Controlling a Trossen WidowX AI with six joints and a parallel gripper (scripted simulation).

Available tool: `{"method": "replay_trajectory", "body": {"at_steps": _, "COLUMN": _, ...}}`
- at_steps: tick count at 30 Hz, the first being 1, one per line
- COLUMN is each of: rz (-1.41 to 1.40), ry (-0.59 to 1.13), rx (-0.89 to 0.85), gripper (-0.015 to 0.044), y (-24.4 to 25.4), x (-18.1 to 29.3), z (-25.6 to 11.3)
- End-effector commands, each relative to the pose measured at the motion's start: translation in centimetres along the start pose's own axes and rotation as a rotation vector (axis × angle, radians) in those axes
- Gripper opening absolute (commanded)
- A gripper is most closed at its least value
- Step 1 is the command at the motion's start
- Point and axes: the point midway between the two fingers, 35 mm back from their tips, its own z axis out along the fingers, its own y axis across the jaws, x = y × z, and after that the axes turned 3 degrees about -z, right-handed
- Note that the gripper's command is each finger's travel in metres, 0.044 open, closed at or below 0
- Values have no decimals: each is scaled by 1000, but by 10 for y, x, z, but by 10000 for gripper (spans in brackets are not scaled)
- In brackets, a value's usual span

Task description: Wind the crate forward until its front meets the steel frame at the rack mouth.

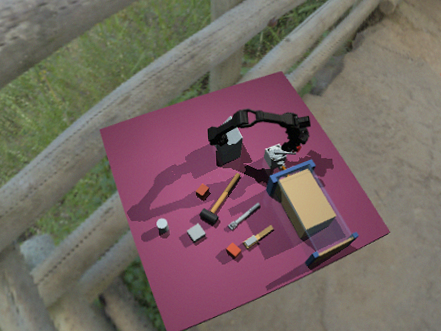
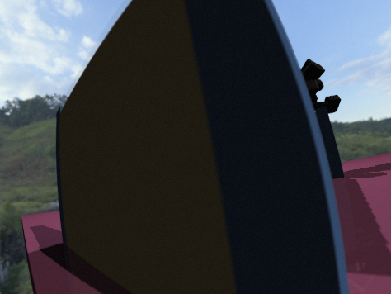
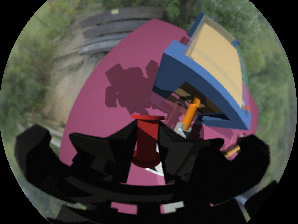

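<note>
The tan crate (image 1: 306, 198) (image 3: 215, 50) sits inside the clear-panelled cubby, its front end close behind the blue frame (image 1: 272, 183) (image 3: 172, 70) at the mouth; I cannot tell whether they touch. It looks flat. An orange strap (image 3: 191, 114) runs from the mouth towards the winch. The pale winch (image 1: 273, 157) stands in front of the mouth, and the handle's arm reaches sideways over its top. My gripper (image 1: 298, 146) (image 3: 148, 142) is shut on the handle's red knob (image 3: 148, 132), beside the winch. The fingers and knob hide most of the winch in the wrist view.
A mallet (image 1: 225, 194), a wrench (image 1: 245, 216) and a brush (image 1: 259, 237) lie left of the cubby. Near them are two orange-red blocks (image 1: 202, 190) (image 1: 233, 250), a grey block (image 1: 196, 233) and a white cylinder (image 1: 162, 226).
</note>
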Motion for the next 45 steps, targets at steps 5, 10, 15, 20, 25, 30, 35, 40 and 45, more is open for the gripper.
{"method": "replay_trajectory", "body": {"at_steps": 5, "rz": -29, "ry": 26, "rx": -28, "gripper": 0, "y": 18, "x": 18, "z": -7}}
{"method": "replay_trajectory", "body": {"at_steps": 10, "rz": -29, "ry": 26, "rx": -28, "gripper": 0, "y": 22, "x": 22, "z": -9}}
{"method": "replay_trajectory", "body": {"at_steps": 15, "rz": -29, "ry": 26, "rx": -29, "gripper": 0, "y": 26, "x": 26, "z": -12}}
{"method": "replay_trajectory", "body": {"at_steps": 20, "rz": -29, "ry": 27, "rx": -29, "gripper": 0, "y": 29, "x": 31, "z": -14}}
{"method": "replay_trajectory", "body": {"at_steps": 25, "rz": -30, "ry": 27, "rx": -30, "gripper": 0, "y": 32, "x": 36, "z": -17}}
{"method": "replay_trajectory", "body": {"at_steps": 30, "rz": -30, "ry": 27, "rx": -30, "gripper": 0, "y": 35, "x": 41, "z": -19}}
{"method": "replay_trajectory", "body": {"at_steps": 35, "rz": -30, "ry": 28, "rx": -31, "gripper": 0, "y": 37, "x": 46, "z": -22}}
{"method": "replay_trajectory", "body": {"at_steps": 40, "rz": -31, "ry": 28, "rx": -31, "gripper": 0, "y": 39, "x": 51, "z": -25}}
{"method": "replay_trajectory", "body": {"at_steps": 45, "rz": -31, "ry": 28, "rx": -32, "gripper": 0, "y": 40, "x": 57, "z": -28}}
